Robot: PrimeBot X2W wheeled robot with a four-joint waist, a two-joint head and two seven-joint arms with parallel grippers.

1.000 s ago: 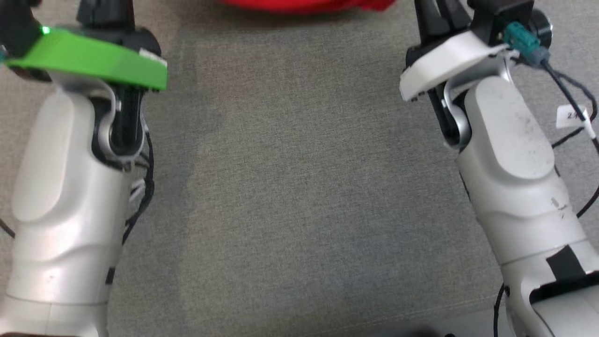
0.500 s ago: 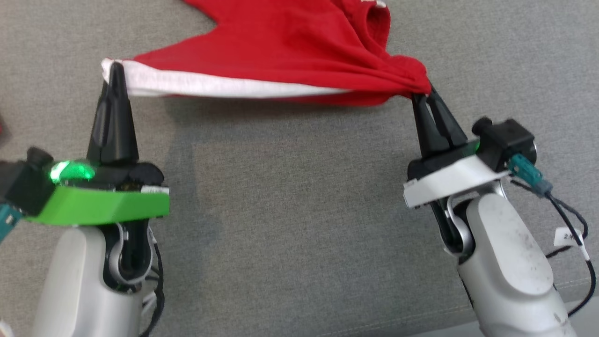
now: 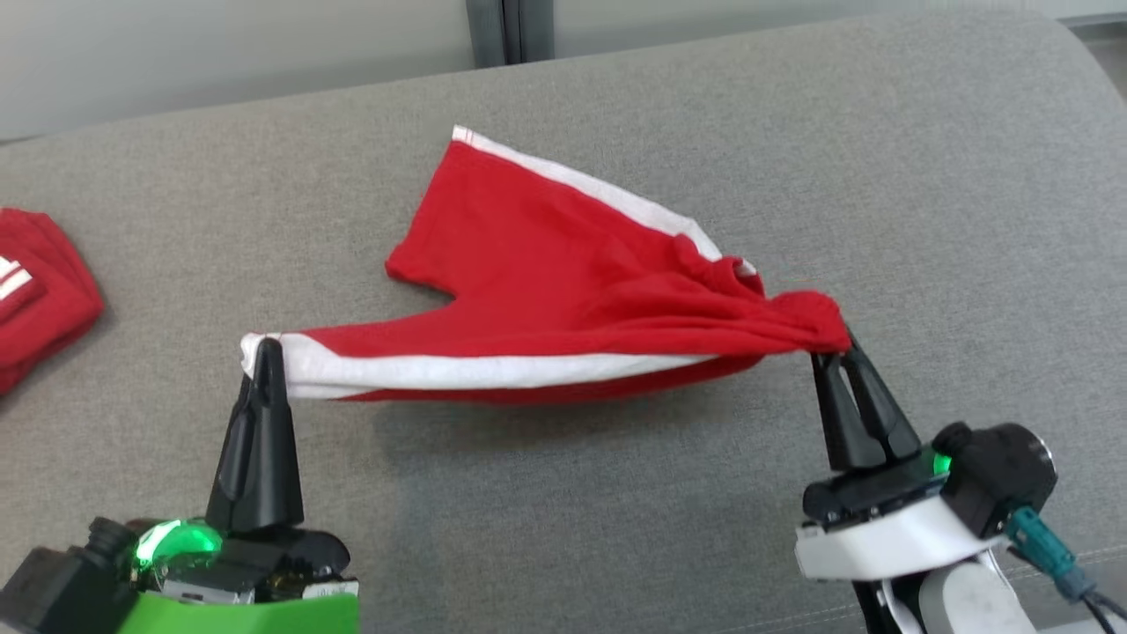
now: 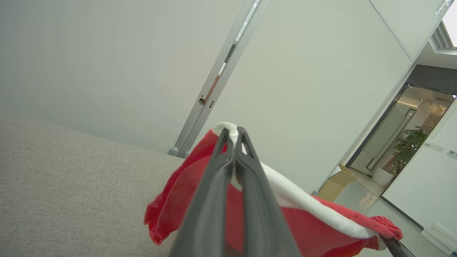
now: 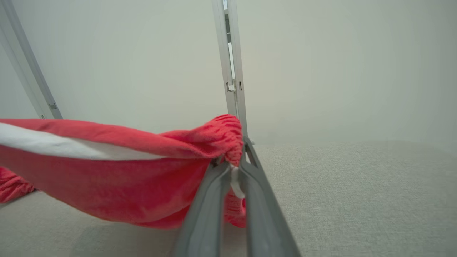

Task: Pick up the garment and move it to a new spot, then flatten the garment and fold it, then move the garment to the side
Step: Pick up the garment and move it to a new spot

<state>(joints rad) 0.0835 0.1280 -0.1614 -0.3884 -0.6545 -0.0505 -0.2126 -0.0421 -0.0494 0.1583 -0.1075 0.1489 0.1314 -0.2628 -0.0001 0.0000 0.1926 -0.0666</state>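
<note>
- Your head camera has tipped up, so everything sits lower in view.
- The garment [image 3: 563,291], only a red sliver at the top edge a second ago, is now mid-view, strung between the left gripper [image 3: 267,345] and right gripper [image 3: 838,352].
- A red pile [image 3: 40,282] and the wall [image 3: 220,53] come into view.

Support: grey woven upholstered cushion [image 3: 924,176]. Its far edge runs across the top of the frame and rounds off at upper right. I see the red shorts [image 3: 546,255] at frame centre. Their upper leg, with the white side stripe, rests on the fabric; their lower edge is raised off it, with a shadow underneath. A folded red garment with white stripes [image 3: 35,291] lies at the left edge, well apart from the shorts.
</note>
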